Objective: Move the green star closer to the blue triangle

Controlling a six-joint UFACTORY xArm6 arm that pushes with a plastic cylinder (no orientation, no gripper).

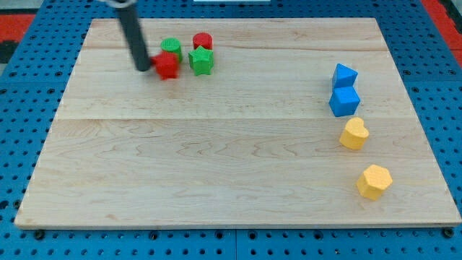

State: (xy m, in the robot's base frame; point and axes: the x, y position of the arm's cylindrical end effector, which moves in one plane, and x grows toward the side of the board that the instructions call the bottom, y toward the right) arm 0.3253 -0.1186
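Lying nearest the view's bottom, on the right side of the pale wooden board [216, 166], a yellow hexagon block [374, 181] sits alone, with a yellow heart-like block [354, 133] a little above it and apart from it. Farther up the same side, a blue cube [344, 101] touches the blue triangle [344, 75], which stands just above it; the triangle's exact heading is hard to read at this size. Well apart from that column, across a broad stretch of wood, the green star [201, 61] rests near the board's top edge, left of centre. It lies flat, one arm aimed toward the view's top; as a star it shows no clear long axis. Just to its left, a red block [167, 66] of unclear shape sits close beside it, and my tip [144, 68] stands at that red block's left flank, touching it or very nearly so. The dark rod [133, 35] leans up toward the view's top left and runs out of frame. Behind these, a green cylinder [171, 48] and a red cylinder [203, 41] stand nearest the top edge, the red one just above the star. The red block lies between my tip and the star. The arm carries no fingers, only the rod, gripping nothing. A blue pegboard [22, 87] surrounds the board.
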